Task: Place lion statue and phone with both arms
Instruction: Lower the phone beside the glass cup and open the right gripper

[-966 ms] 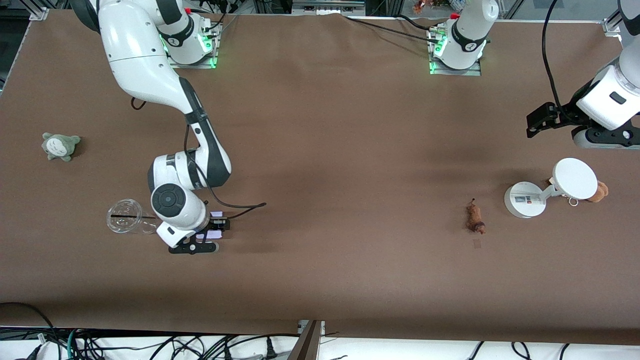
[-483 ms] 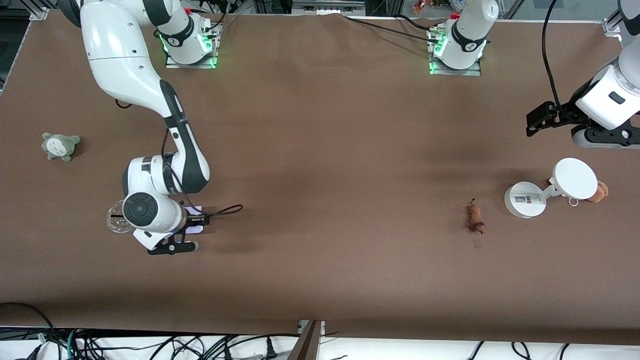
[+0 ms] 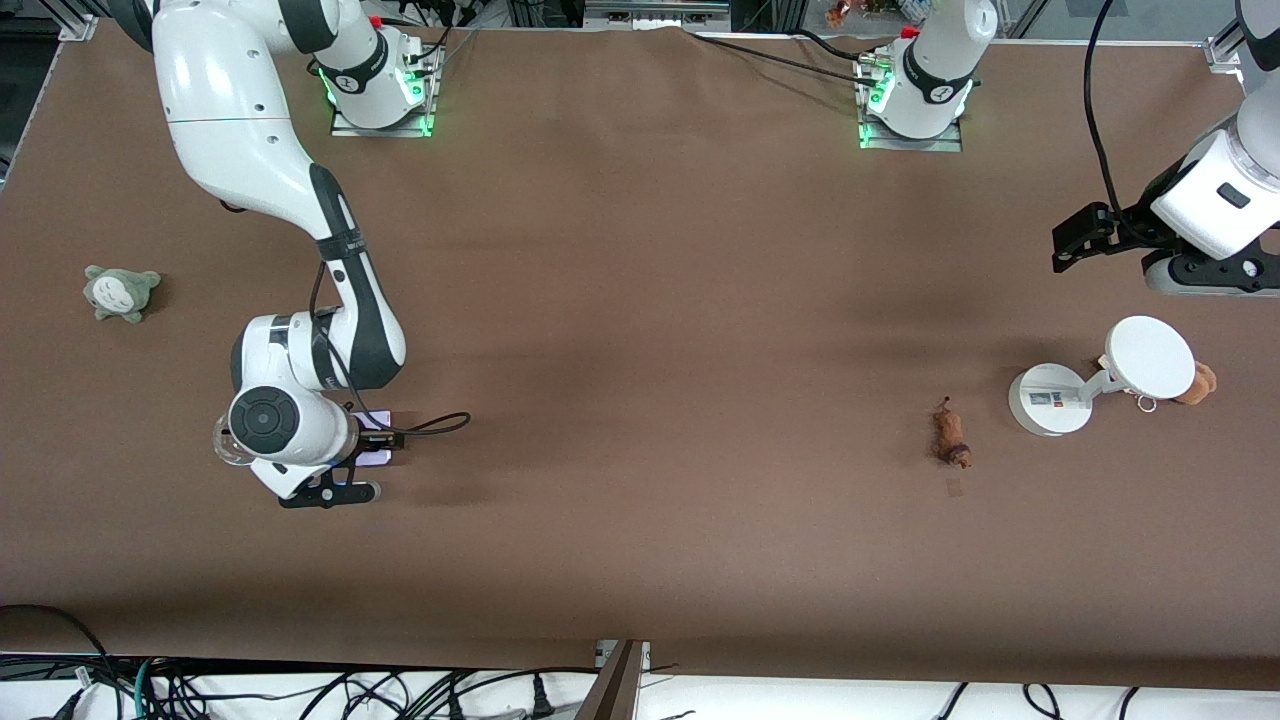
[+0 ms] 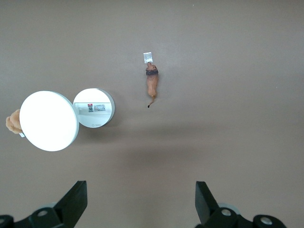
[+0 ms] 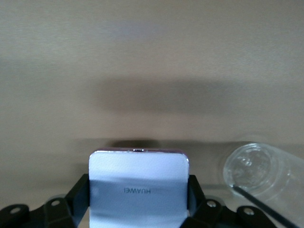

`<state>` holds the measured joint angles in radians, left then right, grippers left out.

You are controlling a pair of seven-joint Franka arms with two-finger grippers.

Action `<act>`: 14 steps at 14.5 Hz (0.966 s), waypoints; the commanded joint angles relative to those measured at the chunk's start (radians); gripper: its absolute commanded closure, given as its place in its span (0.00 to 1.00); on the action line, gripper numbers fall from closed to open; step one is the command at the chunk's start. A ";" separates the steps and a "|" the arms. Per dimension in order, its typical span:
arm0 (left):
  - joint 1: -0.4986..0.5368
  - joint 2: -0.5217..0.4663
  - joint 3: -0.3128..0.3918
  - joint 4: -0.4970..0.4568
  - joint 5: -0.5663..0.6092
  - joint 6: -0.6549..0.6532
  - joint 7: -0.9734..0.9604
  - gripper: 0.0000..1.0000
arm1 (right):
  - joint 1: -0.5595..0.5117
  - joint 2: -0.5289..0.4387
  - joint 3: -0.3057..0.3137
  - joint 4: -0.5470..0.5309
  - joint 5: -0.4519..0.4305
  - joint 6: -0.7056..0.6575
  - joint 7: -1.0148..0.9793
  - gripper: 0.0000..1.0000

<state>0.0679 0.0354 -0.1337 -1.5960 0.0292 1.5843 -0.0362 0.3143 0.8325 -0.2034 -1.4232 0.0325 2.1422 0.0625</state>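
Currently right end effector (image 5: 137, 216) clamped on phone (image 5: 138, 190), carried beside the clear cup (image 5: 259, 171). Left end effector (image 4: 140, 202), fingers apart, waits high over the surface (image 3: 640, 300); lion statue (image 4: 152, 84) lies untouched near the white stand (image 4: 94, 108).

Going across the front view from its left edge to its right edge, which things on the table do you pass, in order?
Grey-green plush → clear cup → phone held in the right gripper → lion statue → white round stand → brown plush.
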 commanded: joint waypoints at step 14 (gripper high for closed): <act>0.009 -0.023 -0.012 -0.007 0.012 -0.033 0.021 0.00 | -0.021 -0.018 0.005 -0.092 -0.003 0.130 -0.032 0.00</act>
<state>0.0679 0.0339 -0.1352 -1.5960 0.0300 1.5651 -0.0362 0.3011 0.8314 -0.2036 -1.5032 0.0324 2.2565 0.0555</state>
